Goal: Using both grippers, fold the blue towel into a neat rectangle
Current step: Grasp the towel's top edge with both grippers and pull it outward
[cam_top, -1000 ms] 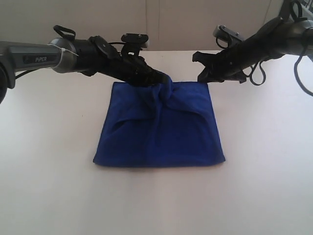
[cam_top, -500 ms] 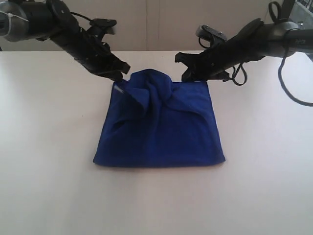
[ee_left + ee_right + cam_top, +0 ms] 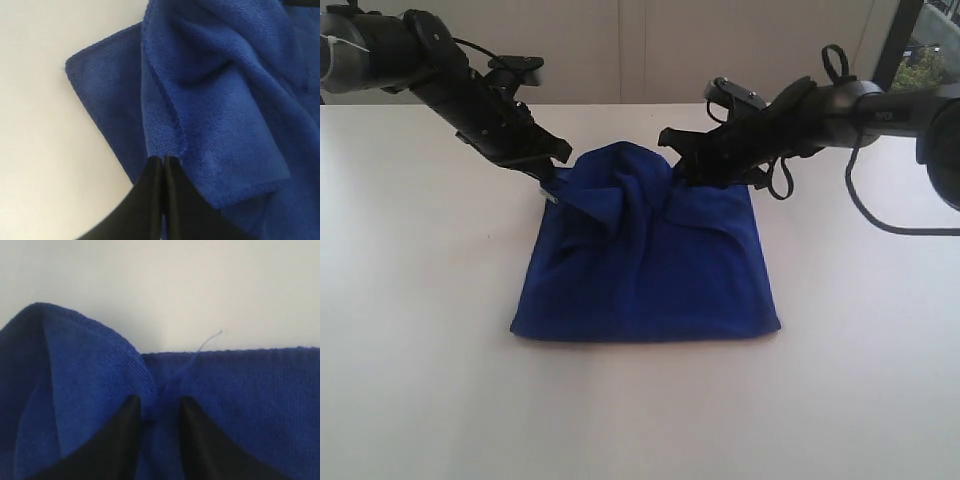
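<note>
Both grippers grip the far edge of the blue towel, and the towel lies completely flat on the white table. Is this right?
Not quite. The blue towel is not flat: the exterior view shows its far edge bunched up between the left gripper and right gripper. Only the left gripper grips that edge; the right one is still open.

Just a plain white table (image 3: 420,380) under me, matte with a soft glare. Behind it there's a pale wall (image 3: 720,50) with a vertical seam, plus a window (image 3: 932,45) showing greenery in the corner.
</note>
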Controlling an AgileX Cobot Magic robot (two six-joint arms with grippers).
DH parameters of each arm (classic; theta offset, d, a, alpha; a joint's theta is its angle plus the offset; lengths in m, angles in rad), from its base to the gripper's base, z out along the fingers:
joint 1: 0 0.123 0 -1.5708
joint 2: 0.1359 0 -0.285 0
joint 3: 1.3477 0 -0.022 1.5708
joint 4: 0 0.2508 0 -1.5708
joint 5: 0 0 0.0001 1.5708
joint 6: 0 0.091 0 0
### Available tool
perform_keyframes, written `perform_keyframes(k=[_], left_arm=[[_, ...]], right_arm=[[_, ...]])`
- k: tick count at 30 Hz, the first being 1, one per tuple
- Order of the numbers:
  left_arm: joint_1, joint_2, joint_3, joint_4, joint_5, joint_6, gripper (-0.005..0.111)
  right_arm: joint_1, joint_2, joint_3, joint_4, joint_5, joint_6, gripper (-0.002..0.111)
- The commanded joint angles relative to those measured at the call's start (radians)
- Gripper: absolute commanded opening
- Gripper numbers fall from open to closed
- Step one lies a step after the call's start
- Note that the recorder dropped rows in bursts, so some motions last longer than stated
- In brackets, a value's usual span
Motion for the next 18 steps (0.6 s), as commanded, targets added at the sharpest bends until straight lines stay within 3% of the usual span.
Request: perform_keyframes(k=[1, 18], left_arm=[[-0.002, -0.008, 0.007, -0.014, 0.014, -0.007, 0.000], [-0.002, -0.008, 0.007, -0.025, 0.003, -0.007, 0.000]], right_arm=[[-0.001, 0.015, -0.003, 0.049, -0.026, 0.001, 0.028], [0.011, 0.008, -0.025, 0.090, -0.007, -0.052, 0.028]])
